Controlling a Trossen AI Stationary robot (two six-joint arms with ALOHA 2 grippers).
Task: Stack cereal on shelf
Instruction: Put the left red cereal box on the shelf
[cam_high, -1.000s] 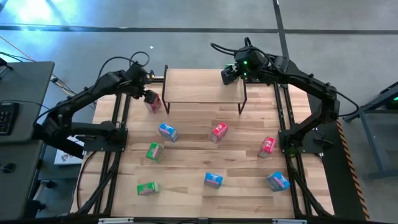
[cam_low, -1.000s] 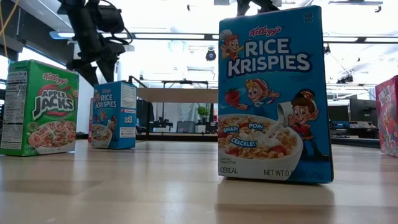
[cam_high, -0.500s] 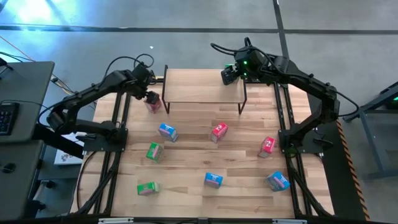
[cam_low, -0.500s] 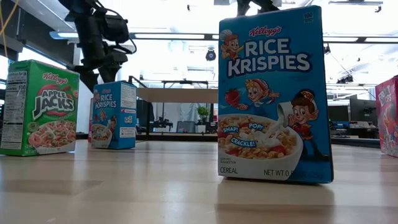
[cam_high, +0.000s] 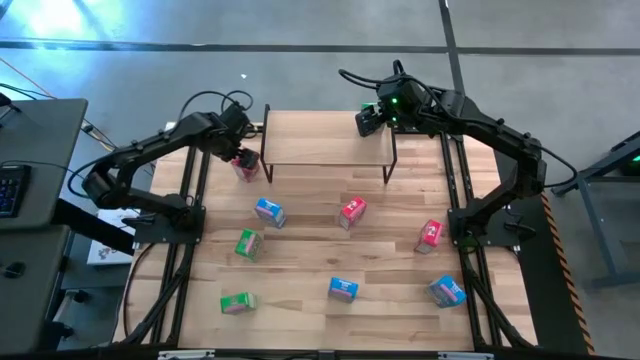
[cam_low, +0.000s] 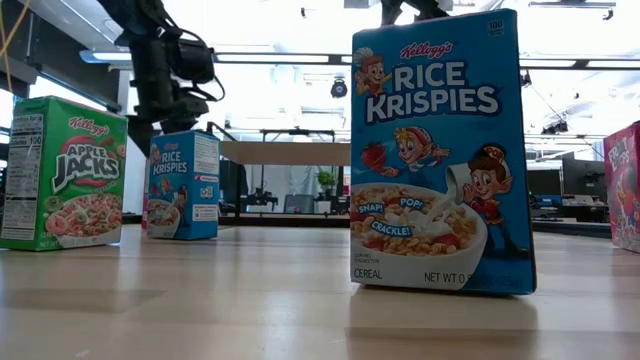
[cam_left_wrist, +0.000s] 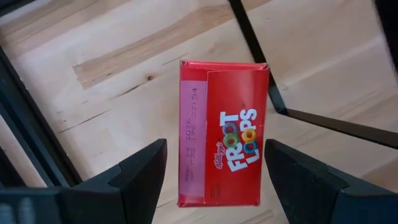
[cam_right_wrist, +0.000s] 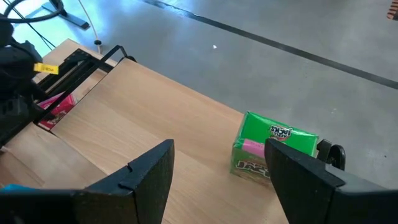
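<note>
Cereal boxes numbered eight around the shelf (cam_high: 328, 146) on the tabletop (cam_high: 400, 300): three red, three blue, two green, and a third green box (cam_right_wrist: 273, 151) apparently stood on the shelf's far corner. The left end effector (cam_left_wrist: 214, 177) hung wide open over a red box (cam_left_wrist: 222, 140) lying beside the shelf's left legs, not touching it. The right end effector (cam_right_wrist: 217, 174) was open above the shelf, holding nothing.

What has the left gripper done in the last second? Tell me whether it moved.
Yes. In the low view the left gripper has come down slightly, its open fingers poised over the red Froot Loops box.
</note>
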